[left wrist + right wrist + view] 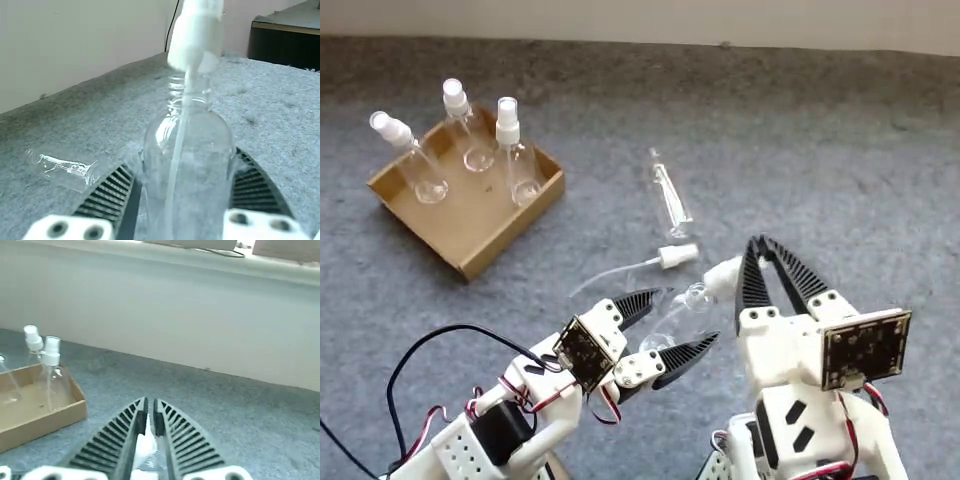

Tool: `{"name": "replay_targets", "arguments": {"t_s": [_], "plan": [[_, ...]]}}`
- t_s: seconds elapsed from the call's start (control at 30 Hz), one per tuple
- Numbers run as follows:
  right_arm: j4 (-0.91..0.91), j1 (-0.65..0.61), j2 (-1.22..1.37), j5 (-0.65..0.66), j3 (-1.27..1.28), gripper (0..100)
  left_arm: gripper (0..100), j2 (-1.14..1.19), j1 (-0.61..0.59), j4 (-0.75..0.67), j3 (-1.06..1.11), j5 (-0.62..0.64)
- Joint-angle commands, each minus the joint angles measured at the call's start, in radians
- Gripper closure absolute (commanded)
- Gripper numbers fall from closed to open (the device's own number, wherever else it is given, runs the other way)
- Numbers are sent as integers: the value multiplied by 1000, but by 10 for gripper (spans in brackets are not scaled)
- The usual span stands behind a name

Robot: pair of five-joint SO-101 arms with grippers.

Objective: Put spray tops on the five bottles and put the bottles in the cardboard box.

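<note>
The cardboard box lies at the far left with three capped bottles upright in it. My left gripper is shut on a clear bottle and holds it tilted above the carpet. My right gripper is shut on nothing, beside a white spray top just above that bottle's neck. The top's thin tube hangs down inside the bottle. Another uncapped bottle lies on the carpet beyond the grippers, and a loose spray top with its tube lies just nearer than it.
Grey carpet covers the table, open to the far right. A pale wall runs along the far edge. A black cable loops beside the left arm's base.
</note>
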Motion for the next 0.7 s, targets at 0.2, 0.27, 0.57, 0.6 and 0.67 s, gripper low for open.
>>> {"name": "replay_targets", "arguments": {"t_s": [0.2,0.27,0.57,0.6,0.67], "plan": [[-36,-206,8,-69,-70,985,885,-7,-16,-2,22,-8],[-38,-206,7,-69,-76,985,885,-7,-16,-2,22,-8],[-42,4,7,-69,-229,990,885,-8,-16,-9,22,-11],[-44,31,7,-69,-219,990,885,-8,-16,-9,22,-11],[-45,77,1,-69,-191,990,885,-8,-16,-9,22,-12]]}}
